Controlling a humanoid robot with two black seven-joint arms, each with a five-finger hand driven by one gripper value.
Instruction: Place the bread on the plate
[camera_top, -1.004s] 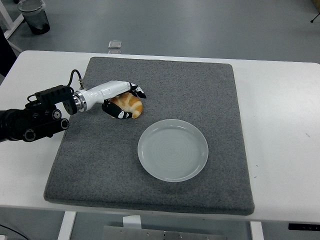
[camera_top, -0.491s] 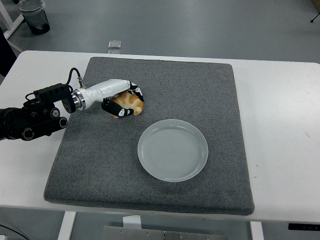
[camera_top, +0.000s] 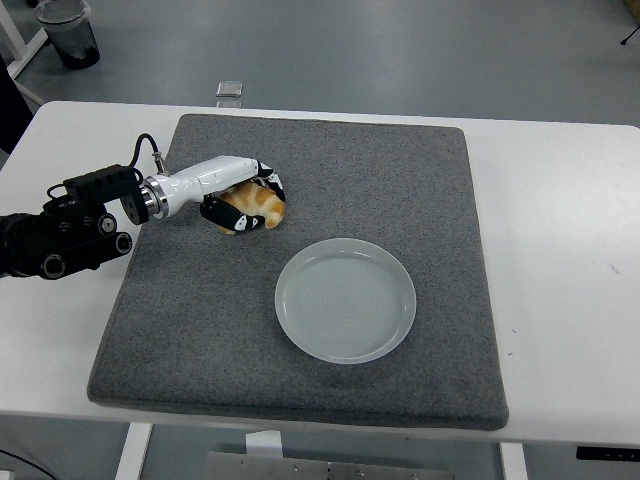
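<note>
A golden-brown bread roll (camera_top: 260, 206) sits on the grey mat (camera_top: 300, 270) at its upper left. My left hand (camera_top: 243, 200), white with black fingertips, reaches in from the left and its fingers are curled around the bread, over the top and under the near side. A pale round plate (camera_top: 345, 299) lies empty on the mat, to the lower right of the bread, apart from it. My right hand does not show.
The mat covers most of the white table (camera_top: 560, 250). A small clear object (camera_top: 230, 90) lies on the floor beyond the table's far edge. A dark bin (camera_top: 68, 30) stands at the top left.
My left hand's fingers have closed tighter around the bread, and hand and bread have shifted slightly left and up.
</note>
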